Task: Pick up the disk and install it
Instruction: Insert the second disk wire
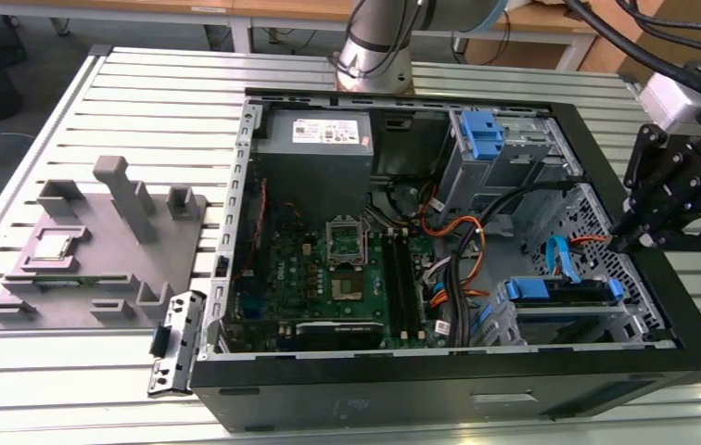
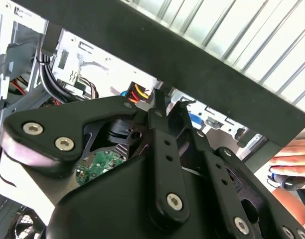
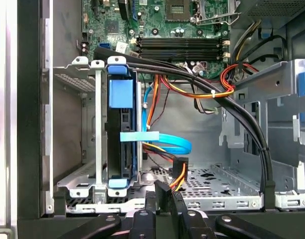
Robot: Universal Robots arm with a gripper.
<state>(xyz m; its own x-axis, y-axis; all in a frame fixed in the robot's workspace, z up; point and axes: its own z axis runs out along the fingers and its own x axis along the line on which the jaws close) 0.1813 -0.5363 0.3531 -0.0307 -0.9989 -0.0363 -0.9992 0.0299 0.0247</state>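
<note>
The gripper (image 1: 643,243) hangs above the open computer case's (image 1: 450,389) edge.

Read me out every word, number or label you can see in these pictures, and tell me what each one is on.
No text can be quoted; none is clear enough to read.
Power supply, white sticker: print too small to read.
Gripper, white lettering on its body: too blurred to read.
Motherboard, white markings: too small to read.
Disk, edge-on in its bay: no label face visible.
</note>
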